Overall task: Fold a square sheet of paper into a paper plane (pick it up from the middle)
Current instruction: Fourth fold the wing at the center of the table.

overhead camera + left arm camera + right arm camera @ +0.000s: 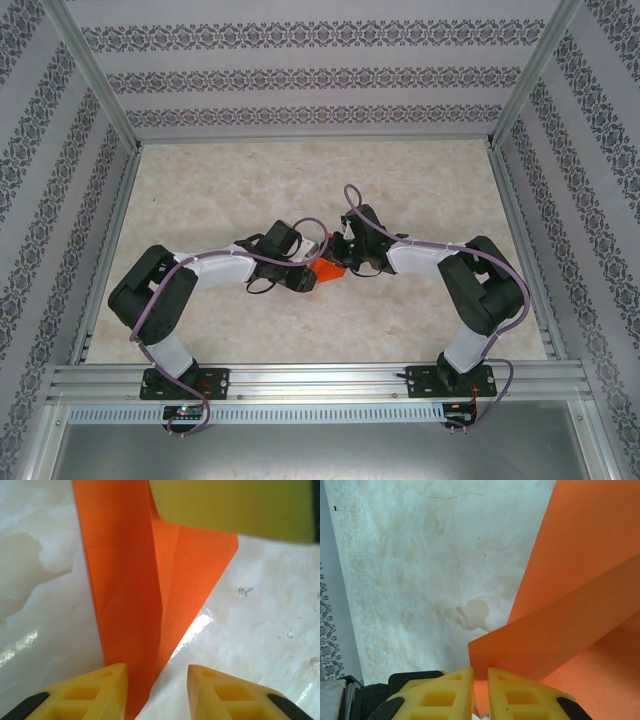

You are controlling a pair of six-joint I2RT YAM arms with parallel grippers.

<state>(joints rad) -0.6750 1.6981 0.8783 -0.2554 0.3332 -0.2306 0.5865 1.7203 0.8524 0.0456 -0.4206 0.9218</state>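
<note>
Right gripper (480, 674) hovers over orange paper (580, 555), left gripper (156, 670) gapes; marbled table (250, 185), patterned walls (300, 80).

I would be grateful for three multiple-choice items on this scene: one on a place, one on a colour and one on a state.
1. Where on the table is the orange paper?
A. by the far left corner
B. near the middle, where the two arms meet
C. on the near rail

2. What colour are the left gripper's fingers?
A. yellow
B. blue
C. white

3. How do the left gripper's fingers stand?
A. shut on the paper
B. shut on nothing
C. apart, with the paper's narrow end between them

Answers:
1 B: the top view shows orange between the arms' ends.
2 A: the left wrist view shows yellow fingers.
3 C: that view shows a clear gap between them.
</note>
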